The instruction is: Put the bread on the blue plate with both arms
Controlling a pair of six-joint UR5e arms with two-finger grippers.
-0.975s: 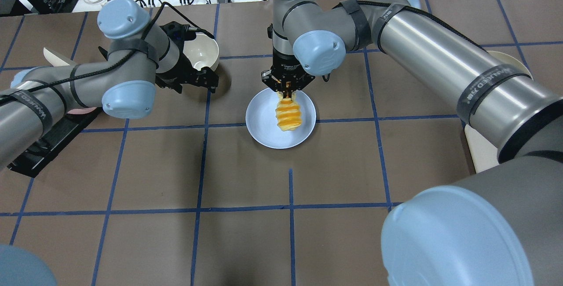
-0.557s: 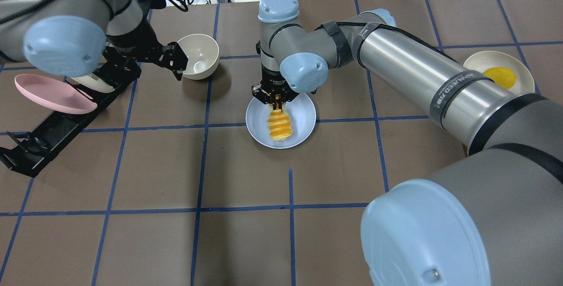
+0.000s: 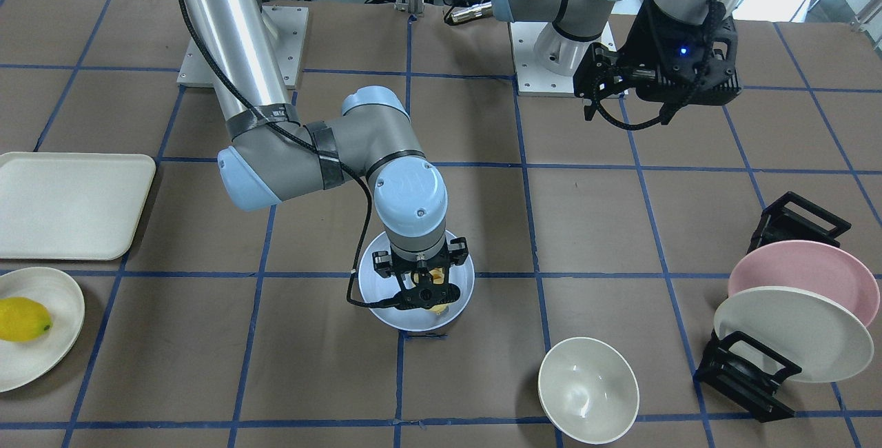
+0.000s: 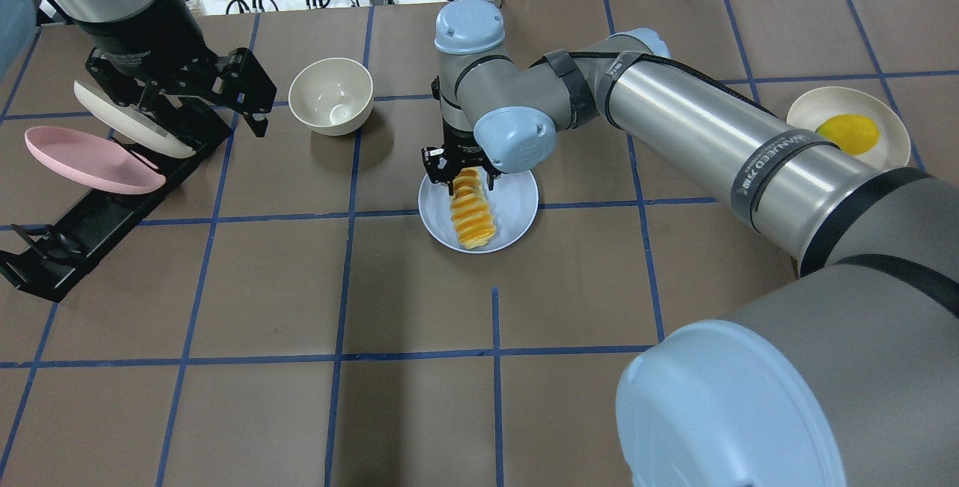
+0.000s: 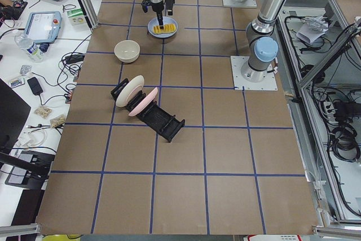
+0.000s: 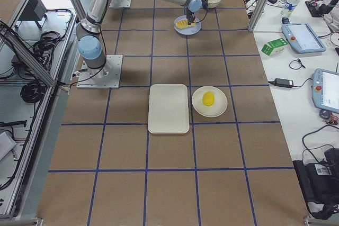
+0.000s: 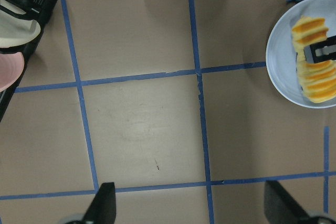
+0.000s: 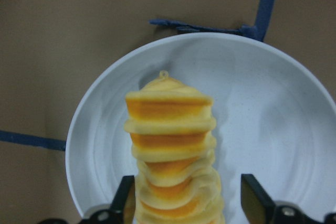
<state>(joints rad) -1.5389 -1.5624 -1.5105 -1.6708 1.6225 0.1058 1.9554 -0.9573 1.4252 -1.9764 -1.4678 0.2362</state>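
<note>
Fingers (image 8: 127, 201) apart astride bread (image 4: 472, 213), lengthwise toward robot on blue plate (image 4: 521, 207)

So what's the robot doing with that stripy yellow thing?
It is putting the bread on the blue plate. The bread lies on the plate, and the right gripper is down over one end of it with its fingers open on either side. The left gripper hangs off to the side above the table, open and holding nothing.
</note>
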